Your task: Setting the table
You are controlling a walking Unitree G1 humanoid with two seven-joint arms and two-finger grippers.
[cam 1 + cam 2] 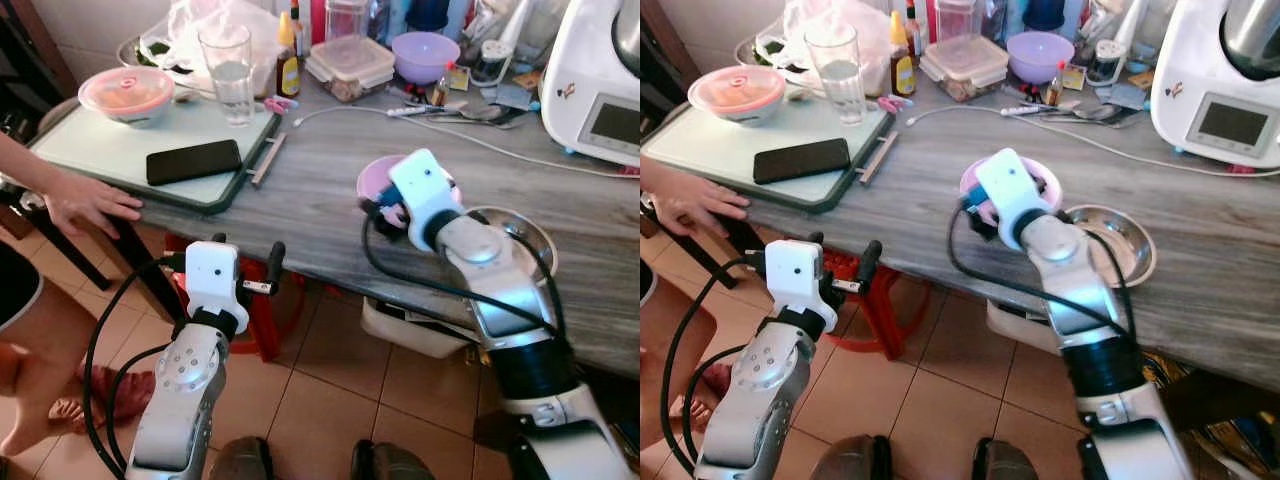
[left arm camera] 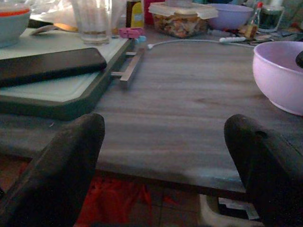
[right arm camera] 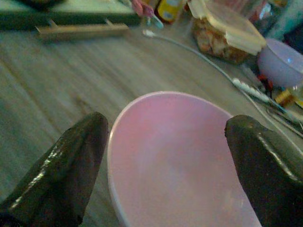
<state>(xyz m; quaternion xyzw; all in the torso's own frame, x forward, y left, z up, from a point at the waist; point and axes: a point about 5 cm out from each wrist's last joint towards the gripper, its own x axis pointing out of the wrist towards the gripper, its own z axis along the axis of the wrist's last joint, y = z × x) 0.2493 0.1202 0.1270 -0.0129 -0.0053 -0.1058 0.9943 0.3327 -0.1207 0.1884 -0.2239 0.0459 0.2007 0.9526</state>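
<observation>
The grey wooden table [image 1: 330, 190] ran across the head views, crowded along its far edge. At about ten o'clock on it lay a green tray [image 1: 120, 150] carrying a black phone [image 1: 194, 161], a drinking glass [image 1: 228, 72] and a lidded bowl [image 1: 126, 93]; a person's hand [image 1: 88, 203] rested at the tray's near corner. At two o'clock stood a white kitchen machine [image 1: 598, 80].

The pink bowl [image 3: 180, 156] sat near the table's middle, close to the front edge, with a steel bowl [image 1: 1118, 240] just beside it at three o'clock. The right gripper [image 3: 165, 156] hovered over the pink bowl with its fingers spread wide on either side of the rim and nothing held. To grasp well, it should probably lower until one finger goes inside the wall and one outside, then close slowly, so the bowl does not slide into the steel one.

The left gripper [image 2: 165, 165] waited in front of the table edge, also wide open and empty.

The right wrist view showed that the pink bowl was empty inside; in the head views the arm covered it.
</observation>
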